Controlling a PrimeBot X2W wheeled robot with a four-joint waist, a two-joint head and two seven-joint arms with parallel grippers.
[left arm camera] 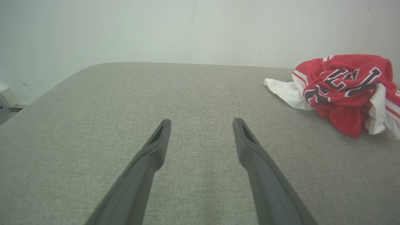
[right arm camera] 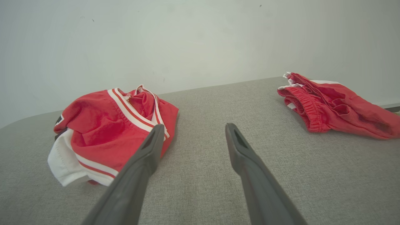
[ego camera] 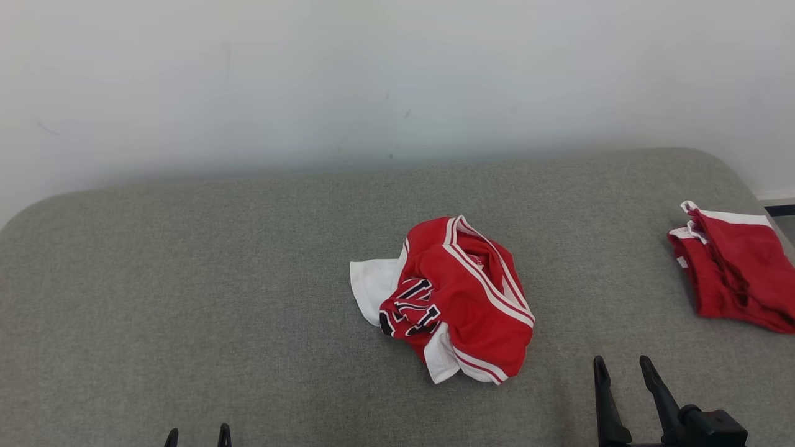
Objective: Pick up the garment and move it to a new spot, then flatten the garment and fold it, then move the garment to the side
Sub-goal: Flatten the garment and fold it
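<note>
A crumpled red and white jersey [ego camera: 453, 298] with dark lettering lies bunched near the middle of the grey padded surface [ego camera: 217, 279]. The left wrist view has the jersey [left arm camera: 343, 87] at its right, the right wrist view has the jersey [right arm camera: 109, 134] at its left. My right gripper [ego camera: 623, 361] stands open near the front edge, right of the jersey and apart from it, with nothing between its fingers [right arm camera: 150, 147]. My left gripper [ego camera: 197, 431] is open at the lower left, well away from the cloth, and its fingers [left arm camera: 157, 140] hold nothing.
A second red garment [ego camera: 733, 267] with white trim, red shorts [right arm camera: 331, 106] with an elastic waistband, lies at the far right edge of the surface. A pale wall [ego camera: 397, 74] rises behind. Bare grey fabric stretches left of the jersey.
</note>
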